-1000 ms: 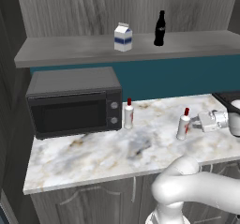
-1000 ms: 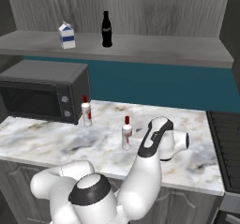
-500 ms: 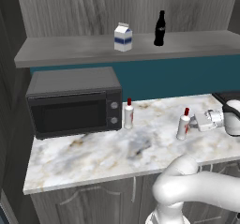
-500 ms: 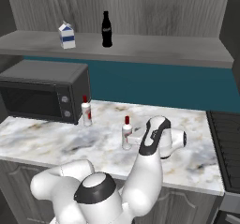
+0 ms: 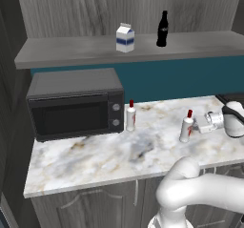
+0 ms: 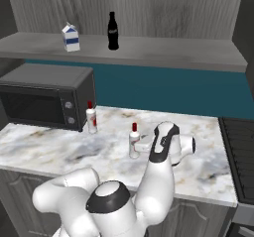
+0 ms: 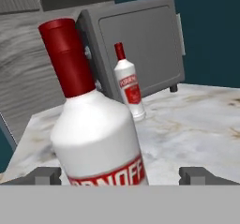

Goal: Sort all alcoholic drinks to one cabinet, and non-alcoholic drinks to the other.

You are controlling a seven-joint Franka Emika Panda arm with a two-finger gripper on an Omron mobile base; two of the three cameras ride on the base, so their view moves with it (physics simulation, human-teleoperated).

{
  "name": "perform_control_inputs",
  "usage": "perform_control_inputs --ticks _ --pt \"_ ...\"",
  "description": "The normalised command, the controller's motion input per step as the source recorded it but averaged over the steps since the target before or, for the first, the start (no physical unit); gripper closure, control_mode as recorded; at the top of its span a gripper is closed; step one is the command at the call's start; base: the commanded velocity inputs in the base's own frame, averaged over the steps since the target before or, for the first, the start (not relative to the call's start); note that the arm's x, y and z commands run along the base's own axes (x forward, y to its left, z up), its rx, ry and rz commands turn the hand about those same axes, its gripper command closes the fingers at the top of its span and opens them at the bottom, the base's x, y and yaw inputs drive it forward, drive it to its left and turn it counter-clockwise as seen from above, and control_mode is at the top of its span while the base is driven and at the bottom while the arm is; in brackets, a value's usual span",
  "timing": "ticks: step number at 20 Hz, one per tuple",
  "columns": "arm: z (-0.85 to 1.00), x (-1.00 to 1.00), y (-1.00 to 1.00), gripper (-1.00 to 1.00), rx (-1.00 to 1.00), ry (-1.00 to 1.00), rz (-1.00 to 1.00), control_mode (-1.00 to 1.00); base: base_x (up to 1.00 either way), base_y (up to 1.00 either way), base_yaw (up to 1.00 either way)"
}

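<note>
The slim clear-white red-capped bottle (image 7: 96, 129) stands upright on the marble counter (image 5: 105, 155) at frame centre-left, dead ahead between the wide-apart fingertips (image 7: 47, 175) of the dark two-finger gripper (image 7: 121, 175), not yet clamped.

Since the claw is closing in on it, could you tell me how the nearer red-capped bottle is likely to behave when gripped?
The nearer bottle looks rigid, so it should not flex. Tall and slim on a narrow base, it may tip if nudged high. Its smooth round body might slip or twist between the fingers of the open claw.
</note>
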Motion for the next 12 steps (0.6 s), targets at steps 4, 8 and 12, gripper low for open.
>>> perform_control_inputs --ticks 4,8,12 --pt "-0.01 0.01 0.11 -1.00 0.00 0.01 0.01 -1.00 0.00 0.00 0.00" --pt "0.00 0.00 0.15 -1.00 0.00 0.02 0.00 -1.00 0.00 0.00 0.00" --pt "0.00 0.00 0.11 1.00 0.00 0.05 0.00 -1.00 0.00 0.00 0.00"
